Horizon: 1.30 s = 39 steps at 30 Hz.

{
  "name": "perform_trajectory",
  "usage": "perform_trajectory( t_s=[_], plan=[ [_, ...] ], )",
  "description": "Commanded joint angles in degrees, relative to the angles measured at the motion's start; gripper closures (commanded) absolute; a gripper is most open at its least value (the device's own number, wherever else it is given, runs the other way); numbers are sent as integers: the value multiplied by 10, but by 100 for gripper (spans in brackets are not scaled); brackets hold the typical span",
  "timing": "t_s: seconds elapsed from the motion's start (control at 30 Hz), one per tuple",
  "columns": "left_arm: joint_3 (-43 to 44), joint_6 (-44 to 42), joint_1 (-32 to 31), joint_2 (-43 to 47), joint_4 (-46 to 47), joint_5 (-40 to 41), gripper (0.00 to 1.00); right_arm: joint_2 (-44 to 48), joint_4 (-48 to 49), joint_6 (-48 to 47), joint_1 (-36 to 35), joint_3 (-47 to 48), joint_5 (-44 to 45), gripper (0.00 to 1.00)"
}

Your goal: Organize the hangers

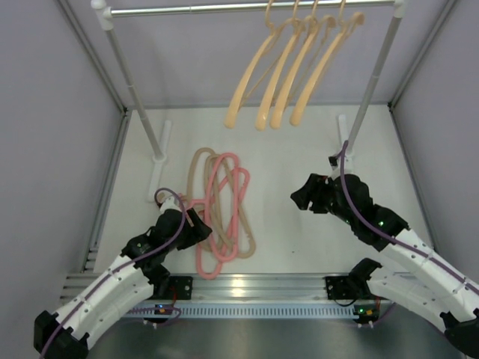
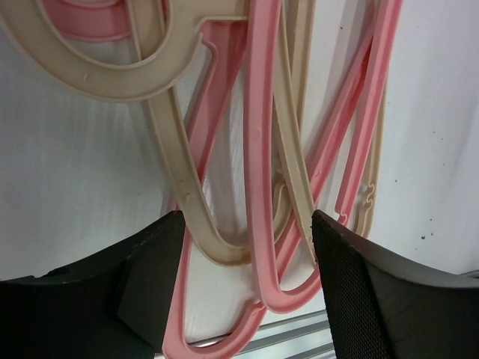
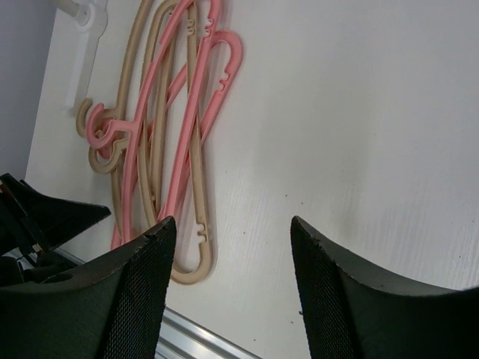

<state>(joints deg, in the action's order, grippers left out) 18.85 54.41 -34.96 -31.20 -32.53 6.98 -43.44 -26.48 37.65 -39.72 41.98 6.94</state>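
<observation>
Several pale peach hangers point(image 1: 288, 67) hang by their hooks on the grey rail point(image 1: 224, 7) at the back. Pink hangers point(image 1: 224, 202) and beige hangers point(image 1: 200, 168) lie tangled in a pile left of the table's middle. My left gripper point(image 1: 200, 223) is low at the pile's near left side. Its jaws are open above a beige hanger point(image 2: 187, 187) and a pink hanger point(image 2: 258, 149). My right gripper point(image 1: 301, 196) hovers open over bare table to the right of the pile, with nothing between its fingers point(image 3: 142, 277). The pink hangers point(image 3: 179, 149) lie to its left.
Two white posts hold the rail, with feet on the table at the left point(image 1: 159, 161) and the right point(image 1: 346, 142). An aluminium extrusion point(image 1: 254, 288) runs along the table's near edge. Grey walls close in both sides.
</observation>
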Motion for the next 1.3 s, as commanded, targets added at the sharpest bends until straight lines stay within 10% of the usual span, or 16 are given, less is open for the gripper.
perform_trajectory(
  t_s=[0.0, 1.27],
  plan=[
    [-18, 1, -5, 15, 88, -23, 27, 2, 42, 2, -13, -2, 14, 40],
    [-186, 11, -7, 45, 293, -55, 55, 25, 42, 22, -21, -35, 21, 41]
  ],
)
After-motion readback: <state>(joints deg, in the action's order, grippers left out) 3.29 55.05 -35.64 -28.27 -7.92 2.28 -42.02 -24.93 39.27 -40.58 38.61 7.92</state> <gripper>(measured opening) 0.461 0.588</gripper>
